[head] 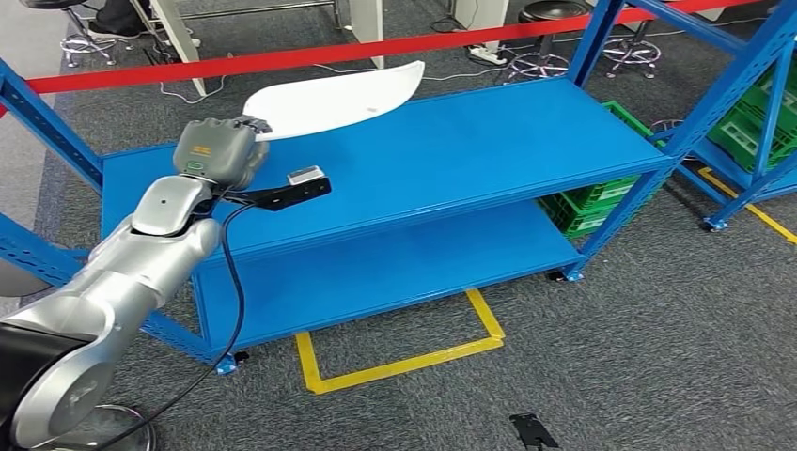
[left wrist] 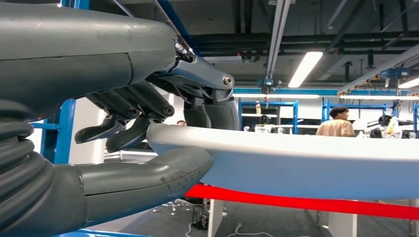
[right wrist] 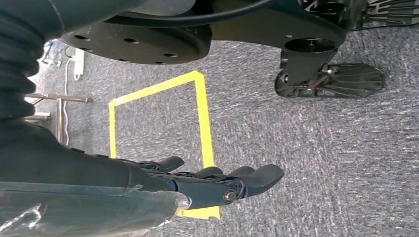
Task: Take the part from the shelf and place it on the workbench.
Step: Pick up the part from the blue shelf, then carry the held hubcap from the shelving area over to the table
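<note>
We saw the left hand gripping one end of the white part, thumb under its edge and fingers curled over the top, holding it above the blue shelf. The right hand hung with fingers extended, holding nothing, over grey carpet marked with yellow tape.

A long, thin, curved white plastic panel part is being held at its near end, pinched between thumb and fingers of the left hand, over the rear edge of the blue metal shelf's top deck, lying nearly flat.
</note>
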`<action>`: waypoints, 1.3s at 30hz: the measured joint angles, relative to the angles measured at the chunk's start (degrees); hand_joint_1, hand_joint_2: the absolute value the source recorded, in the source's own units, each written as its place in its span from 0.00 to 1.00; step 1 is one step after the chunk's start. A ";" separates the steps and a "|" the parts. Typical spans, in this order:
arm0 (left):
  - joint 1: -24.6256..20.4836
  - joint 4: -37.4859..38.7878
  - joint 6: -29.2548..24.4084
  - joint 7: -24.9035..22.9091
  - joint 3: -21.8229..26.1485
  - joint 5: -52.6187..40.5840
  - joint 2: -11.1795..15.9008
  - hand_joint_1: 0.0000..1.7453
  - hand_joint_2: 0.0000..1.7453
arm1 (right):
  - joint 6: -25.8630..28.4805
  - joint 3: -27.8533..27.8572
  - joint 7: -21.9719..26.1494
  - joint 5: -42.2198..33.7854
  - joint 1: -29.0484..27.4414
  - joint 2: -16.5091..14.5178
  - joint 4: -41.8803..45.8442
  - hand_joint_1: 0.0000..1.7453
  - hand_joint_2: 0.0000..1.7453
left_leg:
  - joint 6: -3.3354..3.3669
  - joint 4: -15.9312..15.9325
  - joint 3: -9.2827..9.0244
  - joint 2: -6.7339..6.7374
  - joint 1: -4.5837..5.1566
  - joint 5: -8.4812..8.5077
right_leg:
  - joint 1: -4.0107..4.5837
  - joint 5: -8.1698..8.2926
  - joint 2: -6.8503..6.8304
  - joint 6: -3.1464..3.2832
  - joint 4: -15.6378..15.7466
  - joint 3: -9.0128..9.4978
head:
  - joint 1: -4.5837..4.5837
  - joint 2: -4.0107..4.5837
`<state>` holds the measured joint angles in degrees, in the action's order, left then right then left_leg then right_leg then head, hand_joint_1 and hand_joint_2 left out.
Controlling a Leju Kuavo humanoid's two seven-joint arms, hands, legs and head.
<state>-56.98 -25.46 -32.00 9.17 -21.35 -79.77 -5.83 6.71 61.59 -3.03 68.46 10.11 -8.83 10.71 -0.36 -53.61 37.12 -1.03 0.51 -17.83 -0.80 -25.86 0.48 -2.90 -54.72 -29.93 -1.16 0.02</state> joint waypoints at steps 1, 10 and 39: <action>0.00 0.00 -0.01 0.03 -0.11 0.15 0.04 1.00 1.00 | -0.01 0.15 0.03 -0.01 0.00 0.00 0.00 0.00 1.00 | 0.05 -0.05 0.01 0.00 0.04 -0.05 | -0.04 -0.02 0.00 -0.04 0.00 0.01 | 0.00 0.00; 0.00 -0.11 -0.05 0.14 -1.10 0.56 0.21 1.00 1.00 | -0.15 0.76 0.15 0.11 -0.06 0.00 0.01 0.00 1.00 | 1.21 -0.52 -0.02 0.19 0.22 -0.88 | -0.41 -0.80 0.07 -1.03 -0.17 0.08 | 0.02 0.00; -0.20 -0.46 0.20 0.29 -2.02 0.92 0.26 1.00 1.00 | -0.30 1.19 0.21 0.49 0.17 -0.04 0.00 0.00 1.00 | -1.02 -4.36 -0.31 -2.81 -1.31 -4.79 | -0.78 2.23 7.01 -0.26 -4.23 -6.60 | 0.49 0.00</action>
<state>-57.18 -25.92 -31.80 9.46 -23.37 -78.84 -5.57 6.41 62.77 -2.82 68.95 10.28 -8.87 10.71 -1.39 -57.97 36.81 -3.84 -0.79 -22.62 -1.58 -23.64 7.49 -3.16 -58.95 -36.53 -0.67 0.02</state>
